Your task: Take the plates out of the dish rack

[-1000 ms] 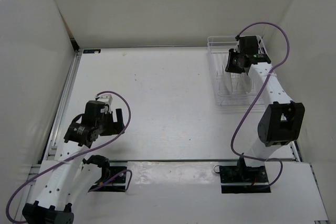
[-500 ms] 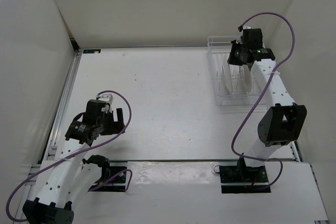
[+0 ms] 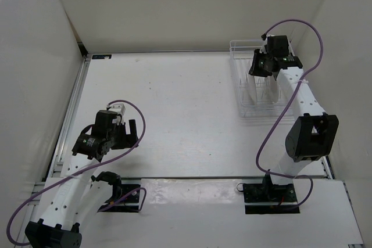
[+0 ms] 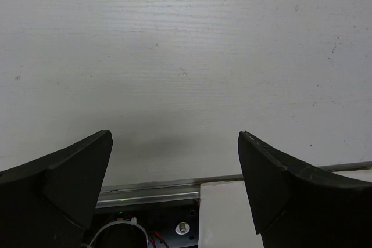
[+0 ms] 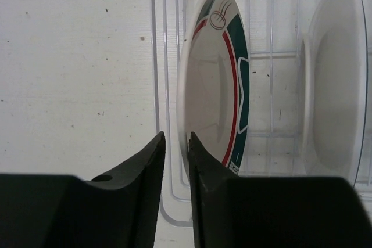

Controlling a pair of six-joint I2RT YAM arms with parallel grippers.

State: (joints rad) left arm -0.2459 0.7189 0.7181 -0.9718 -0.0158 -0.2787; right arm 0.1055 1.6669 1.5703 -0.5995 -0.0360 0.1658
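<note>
The rack (image 3: 235,47) sits on the far right of the desk (image 3: 174,97). Both plates are in the rack, standing up on their edges between the wires. They are side by side but not touching. The green plate (image 5: 215,85) has a green rim, a red ring and a little drawing at its top. It stands next to the rack's side wire. The white plate (image 5: 331,85) stands on its other side. The right fingers (image 5: 152,161) are above the rack at the green plate. They are very close together, with the edge of that plate in the thin gap. I cannot tell if they squeeze it. The left fingers (image 4: 70,172) are spread wide apart and hold nothing. They hang over the bare desk on the near left, well away from the rack
</note>
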